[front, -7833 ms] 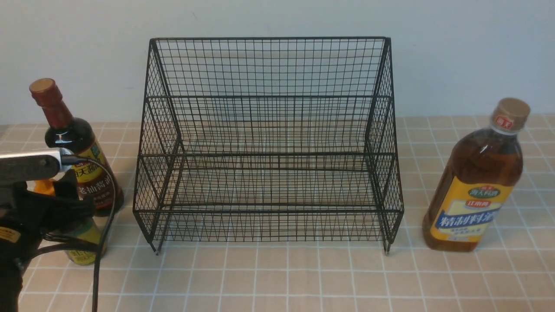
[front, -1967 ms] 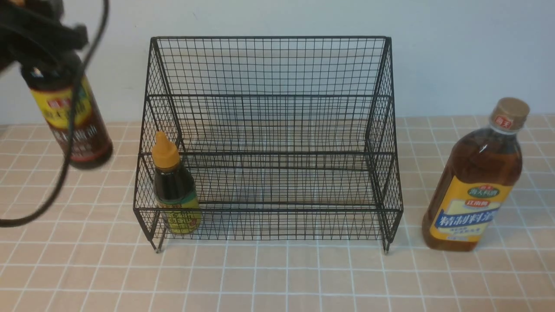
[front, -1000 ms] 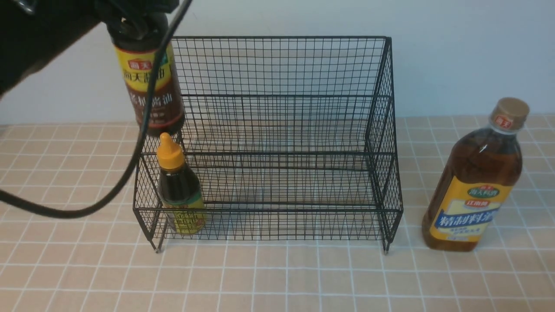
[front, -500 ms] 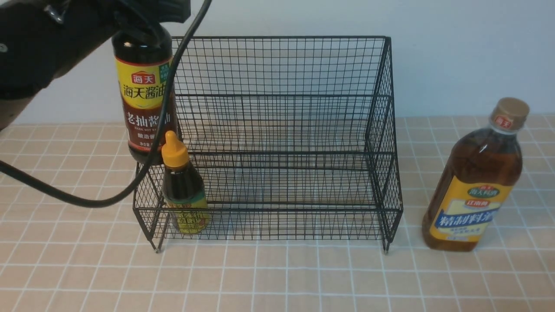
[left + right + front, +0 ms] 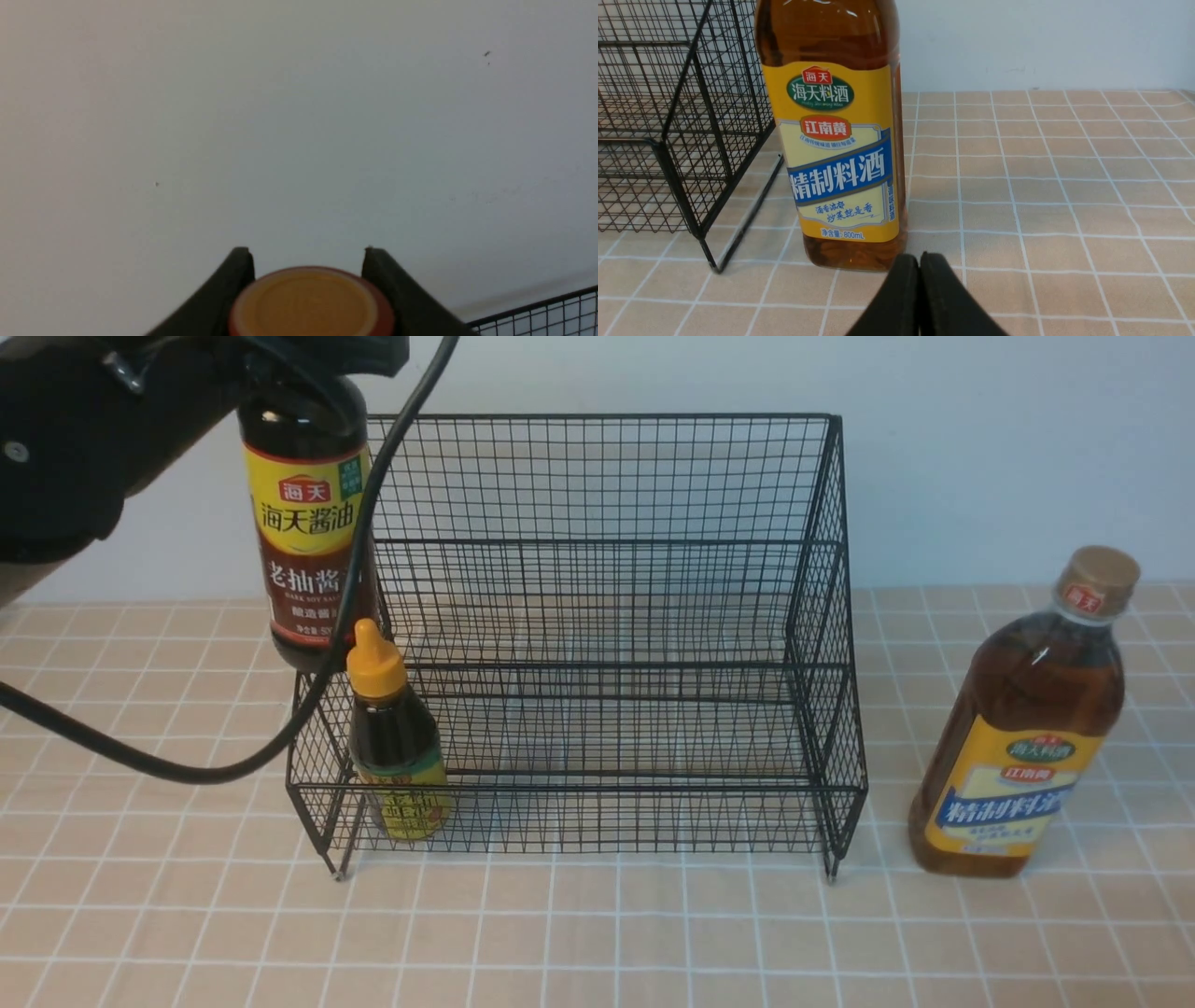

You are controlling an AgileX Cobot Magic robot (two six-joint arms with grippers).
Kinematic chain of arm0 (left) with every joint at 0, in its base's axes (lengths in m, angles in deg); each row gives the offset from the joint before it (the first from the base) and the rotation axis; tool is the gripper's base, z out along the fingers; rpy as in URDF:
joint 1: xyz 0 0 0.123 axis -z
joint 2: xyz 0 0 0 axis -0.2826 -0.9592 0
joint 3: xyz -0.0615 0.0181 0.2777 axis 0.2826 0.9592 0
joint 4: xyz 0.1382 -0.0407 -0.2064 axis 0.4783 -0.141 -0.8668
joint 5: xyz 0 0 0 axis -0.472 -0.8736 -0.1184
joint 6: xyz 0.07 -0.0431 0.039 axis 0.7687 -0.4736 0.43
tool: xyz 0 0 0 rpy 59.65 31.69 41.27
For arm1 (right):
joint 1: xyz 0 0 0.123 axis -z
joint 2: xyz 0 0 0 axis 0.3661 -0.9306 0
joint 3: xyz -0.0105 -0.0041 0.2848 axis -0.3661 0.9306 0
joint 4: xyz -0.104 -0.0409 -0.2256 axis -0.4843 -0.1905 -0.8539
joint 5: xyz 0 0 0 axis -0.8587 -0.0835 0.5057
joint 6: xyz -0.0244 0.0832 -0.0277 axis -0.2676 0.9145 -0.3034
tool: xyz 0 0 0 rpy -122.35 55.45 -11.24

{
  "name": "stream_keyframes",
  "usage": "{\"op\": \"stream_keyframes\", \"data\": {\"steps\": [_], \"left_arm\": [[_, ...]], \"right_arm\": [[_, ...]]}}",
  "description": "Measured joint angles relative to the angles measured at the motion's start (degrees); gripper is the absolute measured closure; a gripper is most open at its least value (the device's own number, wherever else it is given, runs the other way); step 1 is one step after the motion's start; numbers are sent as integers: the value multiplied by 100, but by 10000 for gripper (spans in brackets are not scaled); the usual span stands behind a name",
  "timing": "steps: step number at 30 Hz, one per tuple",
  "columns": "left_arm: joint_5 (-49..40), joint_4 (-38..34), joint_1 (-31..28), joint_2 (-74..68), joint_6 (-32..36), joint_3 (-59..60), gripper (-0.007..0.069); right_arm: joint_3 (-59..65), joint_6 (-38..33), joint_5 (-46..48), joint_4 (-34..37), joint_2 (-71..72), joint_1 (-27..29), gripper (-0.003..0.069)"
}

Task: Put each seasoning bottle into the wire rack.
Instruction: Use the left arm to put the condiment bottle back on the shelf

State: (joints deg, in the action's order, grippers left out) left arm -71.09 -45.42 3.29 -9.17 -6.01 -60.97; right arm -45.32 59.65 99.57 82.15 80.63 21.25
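Front view: the soy-sauce bottle (image 5: 308,532) hangs upright, long axis vertical and cap up, clamped at its cap by the left gripper (image 5: 307,254). It is at the wire rack (image 5: 579,476)'s left wall, above the small bottle (image 5: 392,747) in the lower tier. Near the amber bottle (image 5: 1022,728), the right gripper (image 5: 920,256)'s jaws press together, empty.

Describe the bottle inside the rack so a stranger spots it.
Find the black wire rack on the tiled counter. At the left end of its lower tier stands a small dark bottle. Unlike the soy-sauce bottle held aloft and the amber bottle outside, it has a yellow nozzle cap.
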Motion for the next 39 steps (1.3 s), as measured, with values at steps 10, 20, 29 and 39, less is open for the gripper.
{"op": "stream_keyframes", "data": {"steps": [10,20,29,39], "left_arm": [[283,911,157,-139,-842,0,358],[295,962,157,-620,-941,0,358],[263,789,157,-715,-941,5,358],[-211,-65,158,-1030,-908,5,358]], "right_arm": [[0,0,0,0,0,0,673],[0,0,0,0,0,0,673],[0,0,0,0,0,0,673],[0,0,0,0,0,0,673]]}}
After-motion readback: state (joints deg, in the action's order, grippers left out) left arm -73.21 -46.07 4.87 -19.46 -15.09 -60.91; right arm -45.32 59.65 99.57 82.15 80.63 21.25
